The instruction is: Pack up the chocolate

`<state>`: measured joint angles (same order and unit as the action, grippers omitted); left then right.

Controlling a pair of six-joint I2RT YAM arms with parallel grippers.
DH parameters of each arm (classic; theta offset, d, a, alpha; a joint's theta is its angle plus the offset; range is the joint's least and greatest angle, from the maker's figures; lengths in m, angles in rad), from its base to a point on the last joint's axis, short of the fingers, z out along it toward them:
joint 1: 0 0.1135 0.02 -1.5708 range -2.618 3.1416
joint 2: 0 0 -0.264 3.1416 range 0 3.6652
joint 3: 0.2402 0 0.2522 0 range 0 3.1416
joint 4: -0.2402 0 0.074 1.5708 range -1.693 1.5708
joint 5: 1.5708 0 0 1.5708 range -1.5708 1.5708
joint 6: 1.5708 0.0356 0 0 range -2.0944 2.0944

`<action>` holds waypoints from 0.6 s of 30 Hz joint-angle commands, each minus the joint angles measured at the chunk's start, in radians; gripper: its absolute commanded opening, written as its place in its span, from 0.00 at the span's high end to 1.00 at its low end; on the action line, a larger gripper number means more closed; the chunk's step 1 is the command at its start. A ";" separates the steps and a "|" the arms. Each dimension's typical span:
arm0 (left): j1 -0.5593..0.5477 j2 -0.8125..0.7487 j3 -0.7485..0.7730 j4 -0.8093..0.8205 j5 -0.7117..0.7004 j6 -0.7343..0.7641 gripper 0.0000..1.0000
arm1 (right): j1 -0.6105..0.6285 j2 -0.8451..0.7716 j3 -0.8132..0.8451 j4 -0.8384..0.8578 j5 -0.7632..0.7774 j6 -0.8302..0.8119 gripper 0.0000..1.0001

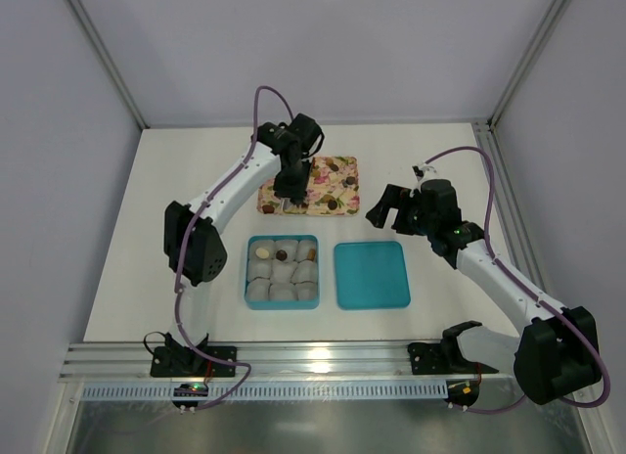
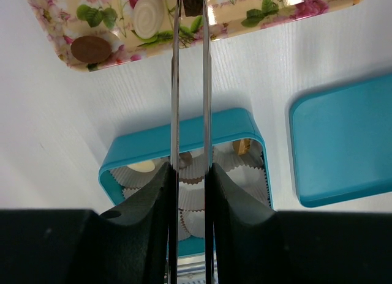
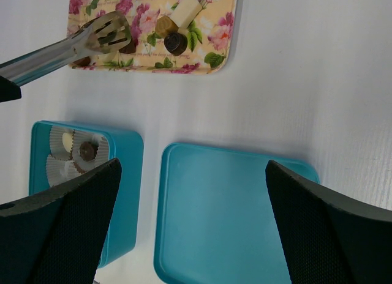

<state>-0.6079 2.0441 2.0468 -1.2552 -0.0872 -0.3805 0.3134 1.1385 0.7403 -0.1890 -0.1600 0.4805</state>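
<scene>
Left end effector (image 2: 190, 174) is clamping tongs (image 3: 107, 34), pinching dark chocolate (image 2: 192, 2) at near edge of tray (image 2: 269, 11); lift gently, squeeze steady.

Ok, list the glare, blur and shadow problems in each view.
Top external: even light, one glare spot on the metal rail. Left wrist: glare on the floral tray, tongs mirror-bright. Right wrist: the right gripper looms dark and soft-edged; the rest is sharp.

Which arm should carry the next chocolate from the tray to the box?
Left. Its pincer grips the tongs, whose tips straddle a dark chocolate over the floral tray, with the teal box nearby. The right pincer is open, empty, off to the tray's side near the lid.
</scene>
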 commanded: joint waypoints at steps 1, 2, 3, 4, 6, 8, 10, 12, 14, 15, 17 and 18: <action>0.003 0.007 0.036 -0.012 -0.016 0.019 0.73 | 0.006 -0.008 0.002 0.023 0.005 -0.010 0.00; 0.003 0.010 0.036 -0.012 -0.014 0.019 0.73 | 0.006 -0.008 0.002 0.022 0.005 -0.011 0.00; 0.003 0.010 0.036 -0.013 -0.010 0.019 0.72 | 0.004 -0.009 0.002 0.020 0.005 -0.013 0.00; 0.003 0.010 0.032 -0.013 -0.008 0.017 0.72 | 0.006 -0.010 0.001 0.020 0.005 -0.013 0.00; 0.003 0.010 0.030 -0.013 -0.005 0.017 0.70 | 0.006 -0.010 0.001 0.019 0.007 -0.014 0.00; 0.003 0.010 0.026 -0.013 -0.003 0.015 0.68 | 0.006 -0.010 -0.001 0.019 0.008 -0.014 0.00; 0.005 0.010 0.026 -0.013 -0.003 0.015 0.66 | 0.006 -0.010 -0.001 0.019 0.007 -0.013 0.00; 0.003 0.005 0.027 -0.015 -0.005 0.017 0.64 | 0.006 -0.013 -0.002 0.019 0.008 -0.011 0.00; 0.003 0.004 0.024 -0.018 -0.006 0.018 0.64 | 0.006 -0.014 -0.002 0.019 0.007 -0.014 0.00; 0.003 0.004 0.023 -0.021 -0.006 0.020 0.63 | 0.006 -0.014 -0.002 0.017 0.007 -0.014 0.00; 0.003 -0.002 0.018 -0.024 -0.009 0.023 0.62 | 0.006 -0.014 -0.002 0.016 0.007 -0.014 0.00; 0.003 -0.004 0.007 -0.024 -0.011 0.023 0.61 | 0.006 -0.016 -0.002 0.017 0.007 -0.014 0.00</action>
<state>-0.6079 2.0575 2.0464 -1.2617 -0.0864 -0.3794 0.3134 1.1385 0.7403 -0.1894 -0.1600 0.4767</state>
